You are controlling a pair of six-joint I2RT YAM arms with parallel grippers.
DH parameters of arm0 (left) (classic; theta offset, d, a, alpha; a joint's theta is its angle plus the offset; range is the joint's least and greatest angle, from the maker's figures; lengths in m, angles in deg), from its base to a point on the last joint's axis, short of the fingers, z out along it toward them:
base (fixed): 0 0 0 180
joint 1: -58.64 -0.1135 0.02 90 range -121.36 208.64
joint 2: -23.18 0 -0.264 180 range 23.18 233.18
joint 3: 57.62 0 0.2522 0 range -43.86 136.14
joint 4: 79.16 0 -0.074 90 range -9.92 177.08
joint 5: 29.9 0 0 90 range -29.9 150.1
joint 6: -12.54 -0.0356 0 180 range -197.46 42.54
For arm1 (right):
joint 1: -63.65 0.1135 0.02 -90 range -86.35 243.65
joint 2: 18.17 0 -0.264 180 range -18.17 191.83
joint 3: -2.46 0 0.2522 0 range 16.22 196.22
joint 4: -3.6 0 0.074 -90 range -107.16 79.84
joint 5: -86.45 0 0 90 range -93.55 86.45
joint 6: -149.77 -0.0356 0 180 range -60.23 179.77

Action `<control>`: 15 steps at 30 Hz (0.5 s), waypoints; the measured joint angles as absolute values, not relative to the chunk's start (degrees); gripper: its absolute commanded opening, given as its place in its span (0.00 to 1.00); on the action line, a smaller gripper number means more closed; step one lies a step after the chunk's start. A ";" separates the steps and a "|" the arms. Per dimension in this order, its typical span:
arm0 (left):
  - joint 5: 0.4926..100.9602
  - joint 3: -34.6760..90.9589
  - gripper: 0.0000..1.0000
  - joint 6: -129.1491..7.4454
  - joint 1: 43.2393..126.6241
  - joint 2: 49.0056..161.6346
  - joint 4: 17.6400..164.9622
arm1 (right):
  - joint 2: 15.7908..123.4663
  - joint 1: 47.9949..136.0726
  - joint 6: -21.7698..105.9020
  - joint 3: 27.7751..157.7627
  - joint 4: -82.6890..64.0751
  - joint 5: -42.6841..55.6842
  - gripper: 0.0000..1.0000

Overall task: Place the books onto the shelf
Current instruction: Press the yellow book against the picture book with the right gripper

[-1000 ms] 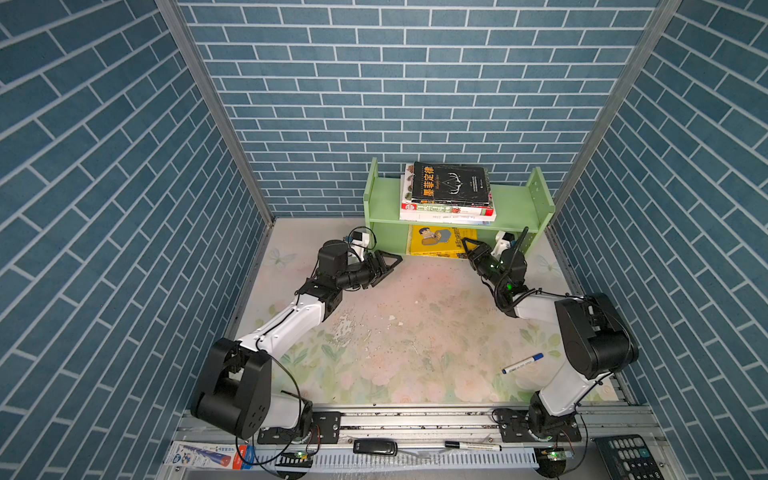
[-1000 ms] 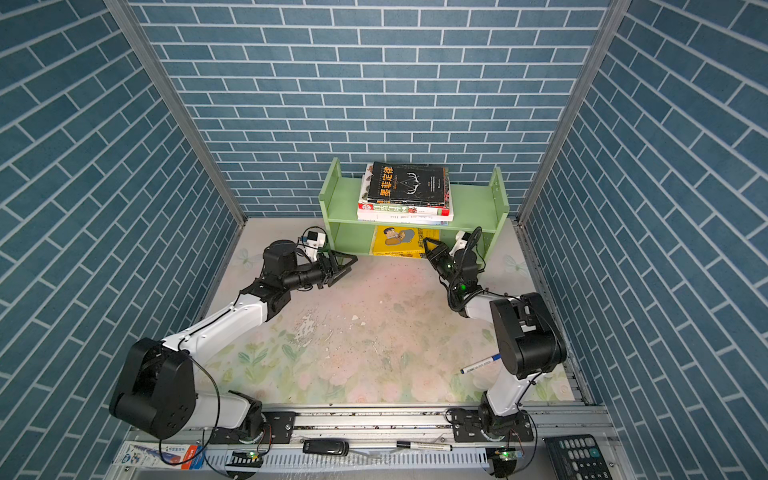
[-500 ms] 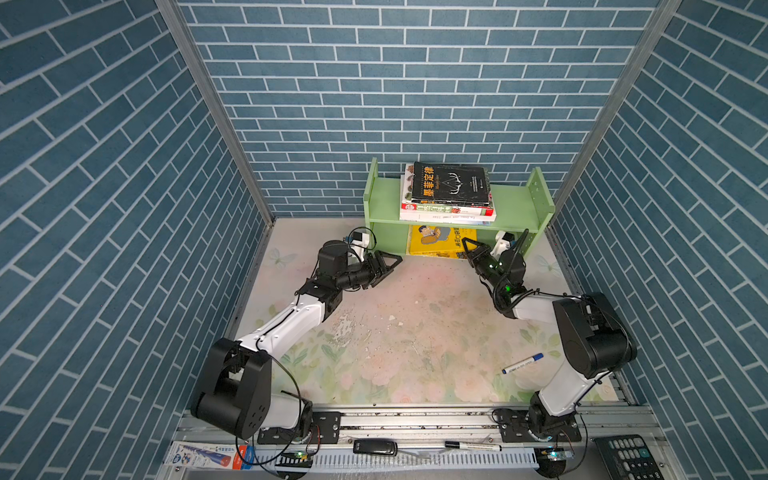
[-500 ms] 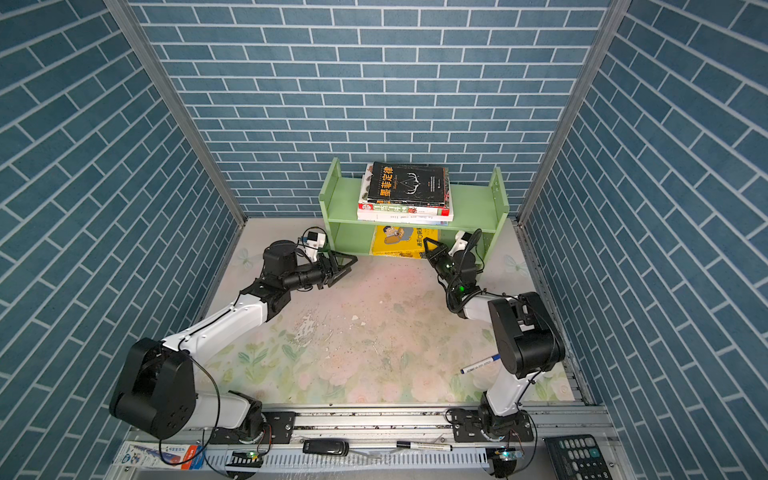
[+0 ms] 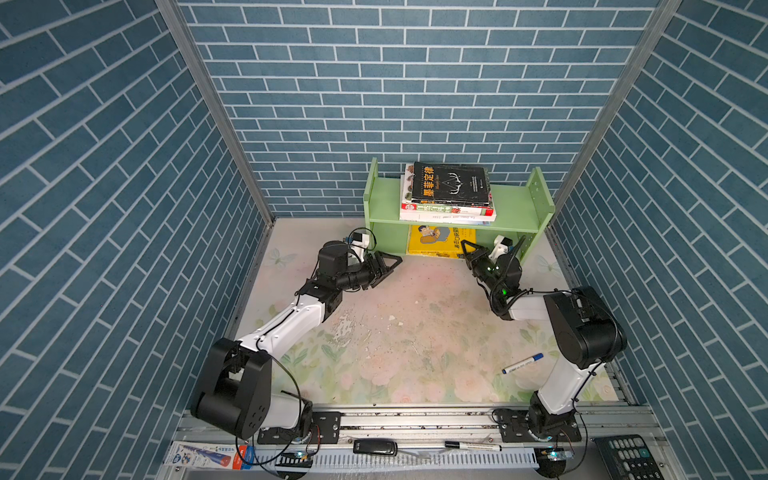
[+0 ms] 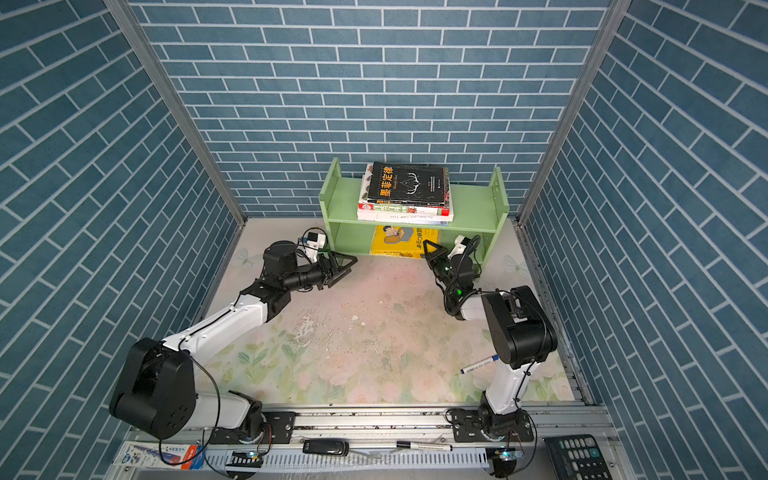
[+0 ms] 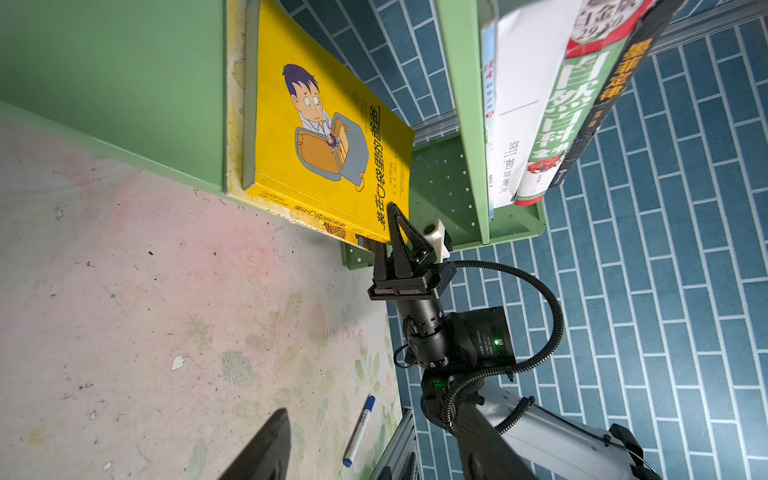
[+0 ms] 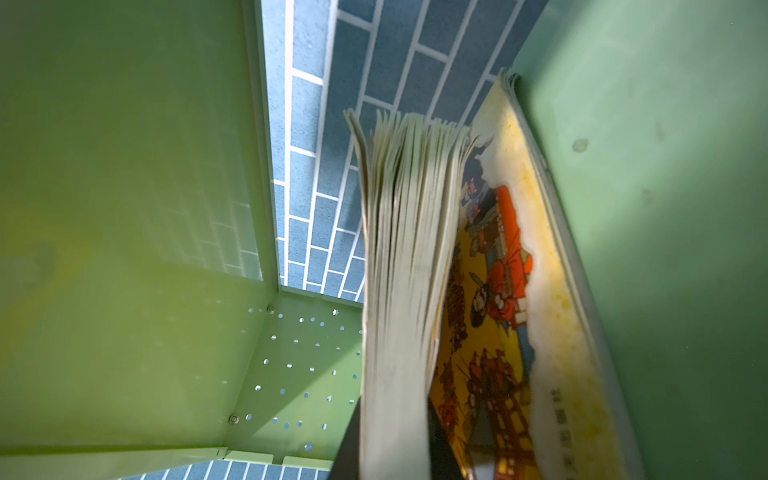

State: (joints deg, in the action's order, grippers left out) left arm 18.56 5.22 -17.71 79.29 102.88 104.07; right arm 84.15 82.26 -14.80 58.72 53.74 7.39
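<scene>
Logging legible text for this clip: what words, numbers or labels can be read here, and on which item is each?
"墨菲定律": cover of the black book, top of the upper stack.
"装在口袋里的爸爸": cover of the yellow cartoon-man book, lower tier.
"La dame aux camélias": spine of the white book, just legible.
The green book spine and the marker pen: print too blurred or small.
</scene>
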 measured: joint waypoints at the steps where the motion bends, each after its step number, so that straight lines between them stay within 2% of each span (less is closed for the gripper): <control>1: 18.56 4.98 0.65 -17.71 79.29 102.88 104.07 | 84.06 82.28 -14.58 58.72 53.28 7.15 0.31; 4: 18.58 4.81 0.65 -17.71 79.29 102.88 104.03 | 83.21 82.31 -12.42 58.70 50.55 6.75 0.42; 11: 18.58 4.78 0.65 -17.71 79.29 102.88 104.07 | 78.07 82.61 -7.63 58.70 43.18 5.22 0.59; 15: 18.58 4.57 0.65 -17.71 79.29 102.88 104.07 | 75.85 82.79 -5.49 58.70 40.21 3.91 0.60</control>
